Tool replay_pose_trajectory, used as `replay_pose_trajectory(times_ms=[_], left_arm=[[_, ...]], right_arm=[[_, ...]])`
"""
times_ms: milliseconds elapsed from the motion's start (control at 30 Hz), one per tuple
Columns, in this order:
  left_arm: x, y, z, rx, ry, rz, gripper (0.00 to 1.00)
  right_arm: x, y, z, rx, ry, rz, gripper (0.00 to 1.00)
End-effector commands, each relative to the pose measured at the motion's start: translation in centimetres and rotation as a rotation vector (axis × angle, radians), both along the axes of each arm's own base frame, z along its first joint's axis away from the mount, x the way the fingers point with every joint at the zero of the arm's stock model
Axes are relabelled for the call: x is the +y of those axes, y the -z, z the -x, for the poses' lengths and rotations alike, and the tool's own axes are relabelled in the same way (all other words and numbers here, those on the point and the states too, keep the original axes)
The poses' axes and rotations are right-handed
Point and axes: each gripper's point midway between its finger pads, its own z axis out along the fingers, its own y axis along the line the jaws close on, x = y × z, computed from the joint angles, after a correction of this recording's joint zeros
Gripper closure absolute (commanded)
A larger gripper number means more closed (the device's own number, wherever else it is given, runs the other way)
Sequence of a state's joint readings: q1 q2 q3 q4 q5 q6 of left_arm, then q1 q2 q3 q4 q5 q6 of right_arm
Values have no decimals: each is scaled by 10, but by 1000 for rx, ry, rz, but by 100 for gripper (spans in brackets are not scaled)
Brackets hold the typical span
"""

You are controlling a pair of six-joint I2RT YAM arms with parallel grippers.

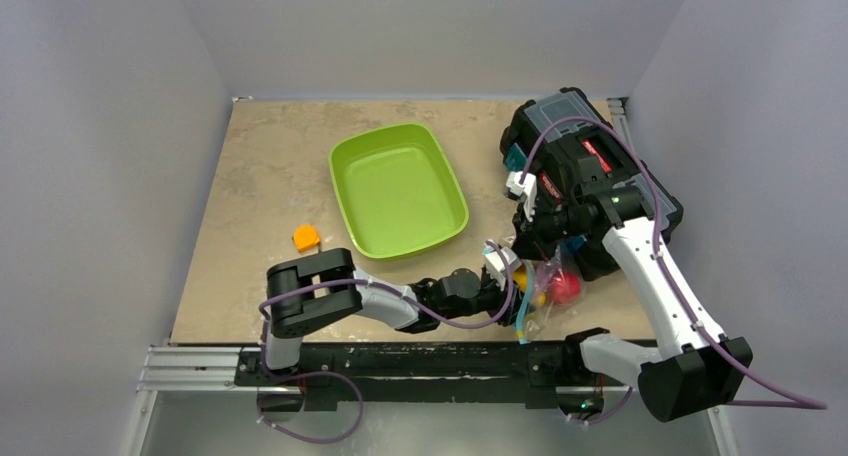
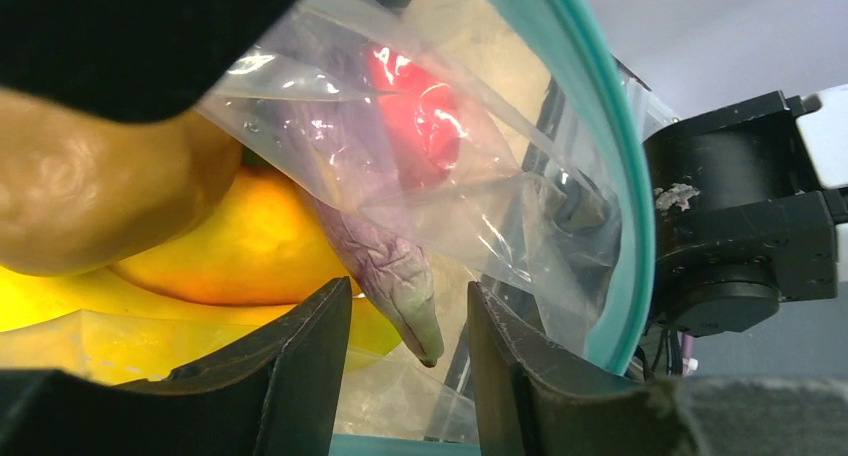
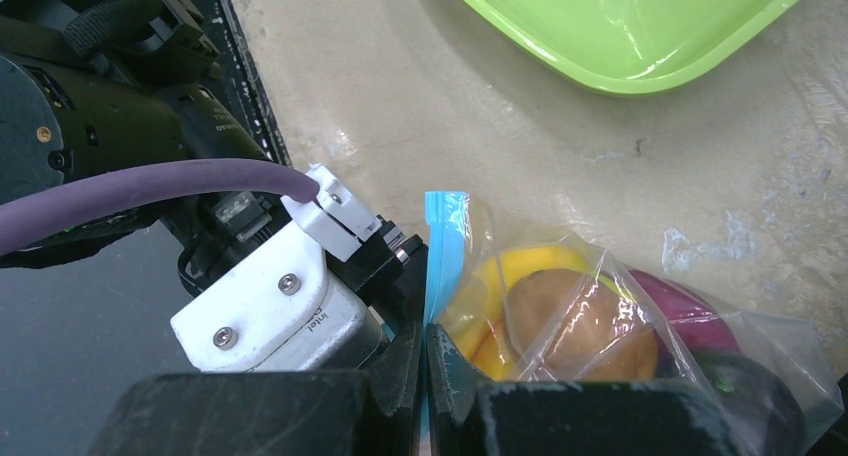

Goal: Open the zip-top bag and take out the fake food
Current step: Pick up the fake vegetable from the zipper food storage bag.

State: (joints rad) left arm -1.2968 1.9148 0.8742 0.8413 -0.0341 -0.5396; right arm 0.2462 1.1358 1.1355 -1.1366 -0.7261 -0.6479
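Observation:
The zip-top bag (image 1: 548,288) lies at the table's near right, with fake food inside. My right gripper (image 3: 427,341) is shut on its light blue zip strip (image 3: 445,246), beside a yellow banana (image 3: 520,266) and a brown piece (image 3: 570,316). My left gripper (image 2: 410,326) is open inside the bag's mouth, framed by the teal zip strip (image 2: 625,206). The purple eggplant (image 2: 385,256) has its tip between the jaws, untouched. A red apple (image 2: 420,116), an orange piece (image 2: 250,246) and a brown piece (image 2: 90,196) lie behind. In the top view both grippers meet at the bag, left (image 1: 512,279), right (image 1: 527,244).
The green tray (image 1: 398,189) stands empty in the middle of the table. A small orange block (image 1: 306,238) lies left of it. A black case (image 1: 580,136) sits at the back right, under the right arm. The table's front edge runs just below the bag.

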Motion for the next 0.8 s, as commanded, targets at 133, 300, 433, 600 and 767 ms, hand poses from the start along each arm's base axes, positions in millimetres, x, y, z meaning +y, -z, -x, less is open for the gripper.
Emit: replay_pose_trajectory(times_ms=[133, 300, 433, 600, 767], left_arm=[[-9, -18, -6, -35, -43, 2, 51], [-12, -11, -5, -47, -47, -39, 49], [-18, -10, -6, -43, -48, -44, 54], [-22, -3, -8, -39, -53, -69, 71], [-19, -6, -10, -53, -62, -67, 87]], right_arm=[[6, -18, -4, -46, -6, -56, 100], [6, -18, -4, -47, -5, -58, 100], [6, -18, -4, -43, -5, -60, 100], [6, -20, -5, -41, 0, -70, 100], [4, -21, -5, -42, 9, -73, 100]])
